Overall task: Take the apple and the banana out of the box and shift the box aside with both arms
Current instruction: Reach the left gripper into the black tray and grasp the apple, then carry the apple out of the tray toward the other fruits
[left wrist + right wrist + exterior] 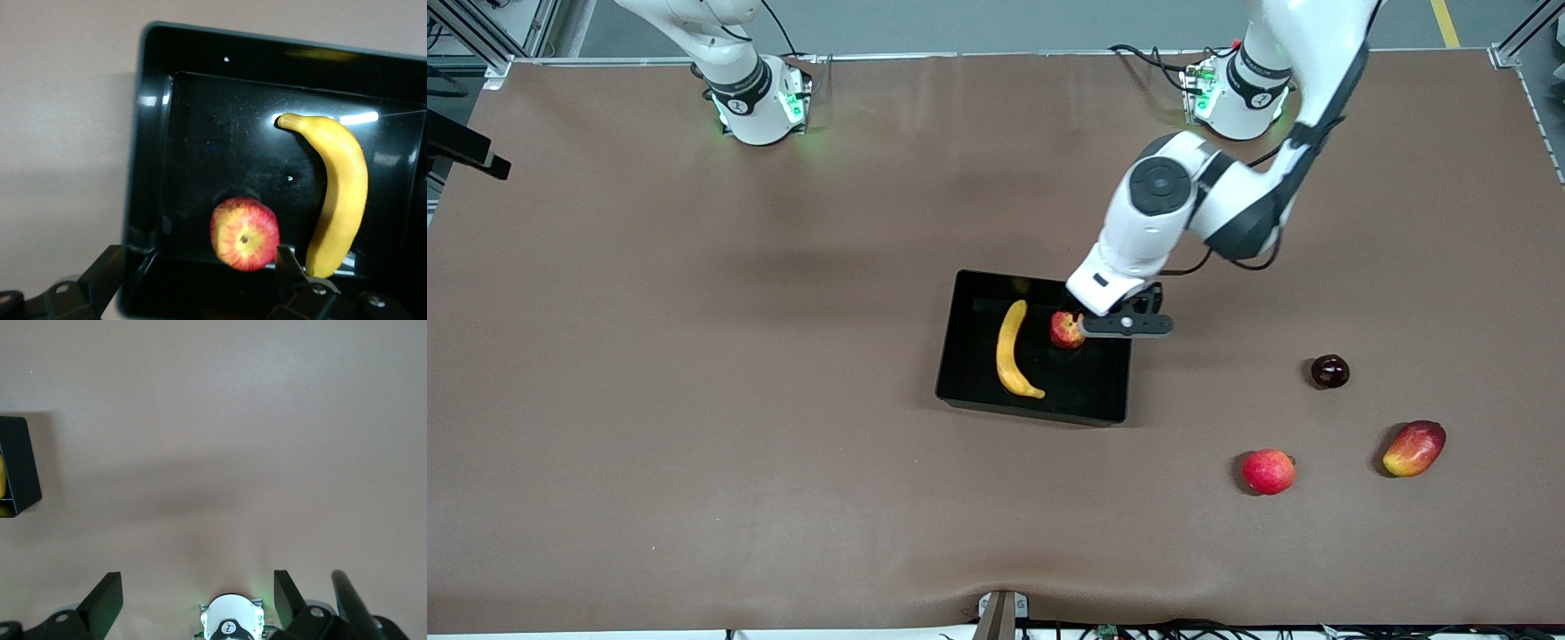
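The black tray [969, 373] sits mid-table. In it lie the yellow banana [1011, 349] and the red-yellow apple [1065, 330], side by side, the apple toward the left arm's end. My left gripper [1104, 327] hangs open just over the tray's wall beside the apple. In the left wrist view the apple [245, 233] rests on the tray floor [220, 140] close to one finger [287, 261], with the banana [340, 193] beside it and the gripper [197, 260] empty. My right gripper [197, 587] is open and empty, high over bare table, at the left edge of the front view.
A plain red round fruit [1268, 471], a red-yellow mango [1414, 448] and a dark round fruit [1329, 371] lie on the brown table toward the left arm's end, nearer the front camera than the tray. The tray's corner [17, 463] shows in the right wrist view.
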You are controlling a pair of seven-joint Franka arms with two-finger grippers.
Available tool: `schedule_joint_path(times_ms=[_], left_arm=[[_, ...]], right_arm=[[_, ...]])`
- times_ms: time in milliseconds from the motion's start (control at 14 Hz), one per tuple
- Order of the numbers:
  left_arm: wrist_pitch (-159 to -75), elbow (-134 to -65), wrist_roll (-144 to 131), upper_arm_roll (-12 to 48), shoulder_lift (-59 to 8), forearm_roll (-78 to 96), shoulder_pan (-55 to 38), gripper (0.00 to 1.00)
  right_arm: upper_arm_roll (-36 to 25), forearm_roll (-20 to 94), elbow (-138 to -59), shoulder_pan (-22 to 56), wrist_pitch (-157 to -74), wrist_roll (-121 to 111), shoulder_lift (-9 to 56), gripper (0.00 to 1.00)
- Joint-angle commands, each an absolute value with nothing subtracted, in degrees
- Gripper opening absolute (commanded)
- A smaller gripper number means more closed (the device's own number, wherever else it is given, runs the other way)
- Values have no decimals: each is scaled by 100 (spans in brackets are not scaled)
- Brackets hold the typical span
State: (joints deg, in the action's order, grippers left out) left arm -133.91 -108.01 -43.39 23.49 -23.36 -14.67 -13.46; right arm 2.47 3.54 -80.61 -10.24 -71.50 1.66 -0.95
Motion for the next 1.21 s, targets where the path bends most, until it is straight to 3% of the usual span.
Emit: schedule_joint_path(times_ms=[0, 643, 714, 929, 1000, 1143], left_arm=[[-13710, -10644, -4762, 2347, -2750, -1740, -1458, 100], [-14054, -10486, -6029, 2338, -3708, -2558, -1679, 100], [-14054, -10407, -6047, 2338, -3796, -2558, -1679, 91], [-14045, -10231, -6065, 2347, -3894, -2487, -1687, 20], [-13975, -10152, -6038, 2347, -3859, -2505, -1696, 0], [-13433, -9872, -5933, 2347, -3719, -2549, -1766, 0]], right_arm=[[334, 483, -8068, -1204, -7128, 97, -105, 100], [334, 492, -8068, -1195, -7128, 97, -114, 100], [334, 492, -8068, -1204, -7137, 97, -106, 100], [334, 501, -8068, -1195, -7137, 97, -105, 100], [334, 527, -8068, -1204, -7137, 97, -105, 100], [334, 527, -8068, -1204, -7137, 97, -105, 100]])
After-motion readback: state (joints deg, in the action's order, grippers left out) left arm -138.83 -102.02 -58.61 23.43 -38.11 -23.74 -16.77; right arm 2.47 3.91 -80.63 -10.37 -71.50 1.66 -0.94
